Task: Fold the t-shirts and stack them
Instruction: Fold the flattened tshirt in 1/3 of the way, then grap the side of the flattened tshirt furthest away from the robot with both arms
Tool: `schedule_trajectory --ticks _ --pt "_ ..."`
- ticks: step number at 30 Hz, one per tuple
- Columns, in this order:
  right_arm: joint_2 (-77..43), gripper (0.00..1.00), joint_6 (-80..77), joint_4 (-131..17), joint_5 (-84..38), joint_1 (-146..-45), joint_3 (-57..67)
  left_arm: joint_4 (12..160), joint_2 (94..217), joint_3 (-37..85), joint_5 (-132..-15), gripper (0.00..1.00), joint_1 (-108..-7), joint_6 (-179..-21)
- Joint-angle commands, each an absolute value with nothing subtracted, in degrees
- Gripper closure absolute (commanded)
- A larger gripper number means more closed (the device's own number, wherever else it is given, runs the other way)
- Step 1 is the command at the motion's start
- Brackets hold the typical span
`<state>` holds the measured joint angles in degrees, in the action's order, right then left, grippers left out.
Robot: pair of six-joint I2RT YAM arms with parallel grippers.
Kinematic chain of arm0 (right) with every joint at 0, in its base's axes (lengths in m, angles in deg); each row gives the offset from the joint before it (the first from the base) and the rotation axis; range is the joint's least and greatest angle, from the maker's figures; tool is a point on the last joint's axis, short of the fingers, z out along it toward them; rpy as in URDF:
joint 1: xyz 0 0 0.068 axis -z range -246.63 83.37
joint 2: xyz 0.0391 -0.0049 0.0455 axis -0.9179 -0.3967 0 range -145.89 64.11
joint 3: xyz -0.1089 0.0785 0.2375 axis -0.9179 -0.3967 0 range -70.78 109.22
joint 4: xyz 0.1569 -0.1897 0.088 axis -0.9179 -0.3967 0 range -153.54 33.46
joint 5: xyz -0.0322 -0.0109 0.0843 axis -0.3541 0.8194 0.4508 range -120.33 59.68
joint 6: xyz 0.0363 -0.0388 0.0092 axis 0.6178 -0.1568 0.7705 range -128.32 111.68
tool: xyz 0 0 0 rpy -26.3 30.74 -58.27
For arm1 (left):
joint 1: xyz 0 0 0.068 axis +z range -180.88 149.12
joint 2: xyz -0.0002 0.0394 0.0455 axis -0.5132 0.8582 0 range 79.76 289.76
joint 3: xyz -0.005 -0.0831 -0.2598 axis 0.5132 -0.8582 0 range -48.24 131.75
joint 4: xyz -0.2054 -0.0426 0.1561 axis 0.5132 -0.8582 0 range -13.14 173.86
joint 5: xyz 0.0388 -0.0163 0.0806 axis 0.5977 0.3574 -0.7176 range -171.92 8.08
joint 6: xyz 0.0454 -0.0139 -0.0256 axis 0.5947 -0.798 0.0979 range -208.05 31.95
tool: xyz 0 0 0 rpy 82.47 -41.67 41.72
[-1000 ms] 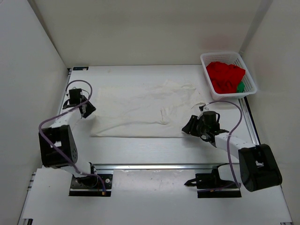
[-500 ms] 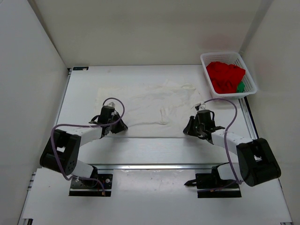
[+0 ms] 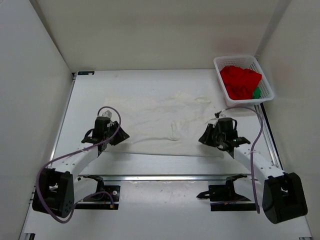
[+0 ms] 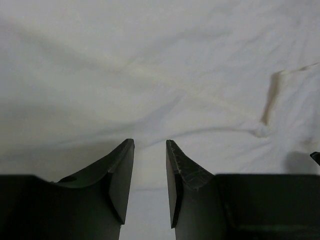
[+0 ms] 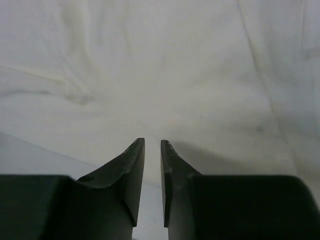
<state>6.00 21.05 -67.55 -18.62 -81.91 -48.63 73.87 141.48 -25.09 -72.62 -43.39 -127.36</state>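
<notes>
Cream t-shirt [image 3: 160,117] lay spread mid-frame on the bench [image 3: 150,161]. Red t-shirt [image 3: 240,82] and green t-shirt [image 3: 256,93] sat in the basket [image 3: 235,58], upper right. We saw left gripper [image 4: 150,142] and right gripper [image 5: 152,141] at its lower hem, slightly parted and empty. Risk: a shallow close could miss the hem.

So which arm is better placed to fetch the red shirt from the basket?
Right. The basket sits far right, on that arm's side; the right tool is nearer it than the left tool, across the cream-white shirt.
</notes>
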Motion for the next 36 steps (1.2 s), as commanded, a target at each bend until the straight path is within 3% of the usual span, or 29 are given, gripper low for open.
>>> schedule_trajectory --ticks 1,5,9,18,23,27,36 --pt "0.6 0.82 15.0 -66.6 -15.5 -79.4 -36.1 75.2 145.3 -13.9 -74.8 0.57 -44.5 -125.8" --pt "-16.3 0.9 10.9 -61.4 -13.4 -78.1 -18.7 79.3 154.6 -7.2 -71.8 0.6 -40.2 -128.0" --pt "-37.3 0.84 7.2 -63.0 -15.8 -79.5 -1.1 81.1 163.1 -1.4 -69.5 0.61 -37.4 -128.9" --pt "-73.8 0.7 -0.8 -83.8 -21.4 -81.5 47.8 79.0 174.6 10.2 -69.1 0.62 -32.6 -127.5" --pt "-91.9 0.64 -4.3 -99.7 -25.6 -82.4 83.0 78.7 176.9 11.8 -69.7 0.62 -31.3 -126.5" --pt "-89.7 0.64 -4.2 -98.0 -26.7 -82.4 74.2 78.6 178.1 12.0 -69.7 0.63 -31.0 -126.6" --pt "-91.6 0.65 -4.9 -104.0 -29.5 -84.8 80.1 75.0 179.9 17.1 -70.9 0.63 -28.3 -124.5"
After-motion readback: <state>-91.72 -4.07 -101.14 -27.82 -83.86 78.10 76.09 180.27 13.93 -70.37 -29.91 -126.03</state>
